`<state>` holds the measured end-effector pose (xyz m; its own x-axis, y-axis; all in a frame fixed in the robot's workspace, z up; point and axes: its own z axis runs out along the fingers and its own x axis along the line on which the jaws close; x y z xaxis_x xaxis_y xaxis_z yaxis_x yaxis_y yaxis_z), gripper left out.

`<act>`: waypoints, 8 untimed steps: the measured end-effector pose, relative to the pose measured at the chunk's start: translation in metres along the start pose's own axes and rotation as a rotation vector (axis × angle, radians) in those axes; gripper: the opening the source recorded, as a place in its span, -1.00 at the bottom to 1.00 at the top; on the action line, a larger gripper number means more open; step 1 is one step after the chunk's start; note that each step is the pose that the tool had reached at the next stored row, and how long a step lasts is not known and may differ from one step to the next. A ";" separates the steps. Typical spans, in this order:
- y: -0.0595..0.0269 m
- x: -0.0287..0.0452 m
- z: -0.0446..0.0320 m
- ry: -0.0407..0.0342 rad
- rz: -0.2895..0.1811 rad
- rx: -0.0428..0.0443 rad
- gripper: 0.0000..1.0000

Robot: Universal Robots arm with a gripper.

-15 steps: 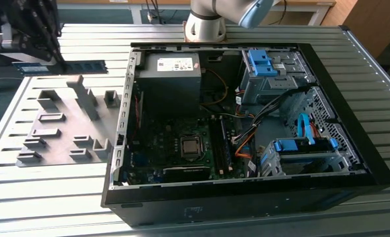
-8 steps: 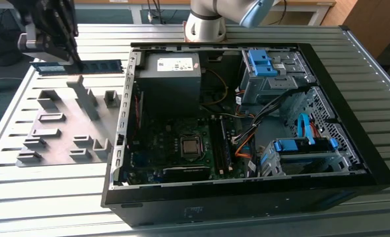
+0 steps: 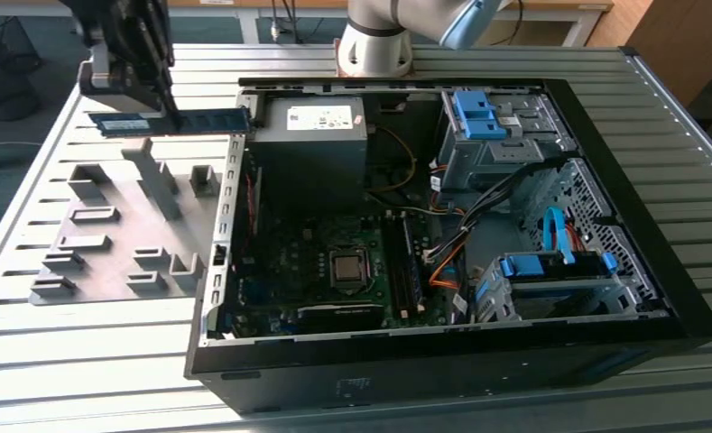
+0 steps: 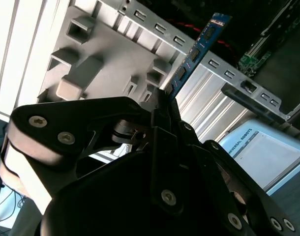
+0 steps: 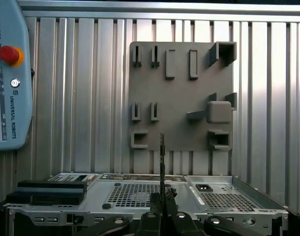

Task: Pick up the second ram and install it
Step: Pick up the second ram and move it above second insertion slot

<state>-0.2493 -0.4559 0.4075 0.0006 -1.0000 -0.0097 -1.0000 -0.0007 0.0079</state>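
The gripper (image 3: 163,113) pinches the second ram (image 3: 205,119) near its middle, aloft over the grey holder plate, beside the computer case (image 3: 226,225). The likely risk is that the stick's end clips the case wall and twists in that narrow grip, spoiling slot alignment.

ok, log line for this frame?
gripper shut on second ram | ram in air above grey holder plate, beside open PC case | not yet installed

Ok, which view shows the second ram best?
The exterior view: the second ram shows side-on, nearly full length. The second wrist view shows one chip-lined end of it; the first wrist view catches it edge-on.
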 end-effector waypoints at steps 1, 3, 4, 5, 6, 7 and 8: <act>-0.0030 0.0000 0.0000 0.0000 0.000 0.0000 -0.72; -0.0089 0.0000 -0.0001 0.0000 0.000 0.0000 -0.72; -0.0120 0.0000 -0.0001 -0.0001 0.000 0.0001 -0.72; -0.0152 0.0000 -0.0001 0.0000 0.000 0.0001 -0.72; -0.0182 0.0000 -0.0001 -0.0001 0.000 0.0000 -0.72; -0.0213 0.0000 -0.0001 -0.0001 0.000 0.0001 -0.72; -0.0246 0.0000 -0.0002 0.0000 0.000 0.0000 -0.72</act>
<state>-0.2247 -0.4559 0.4075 0.0006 -1.0000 -0.0098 -1.0000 -0.0007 0.0079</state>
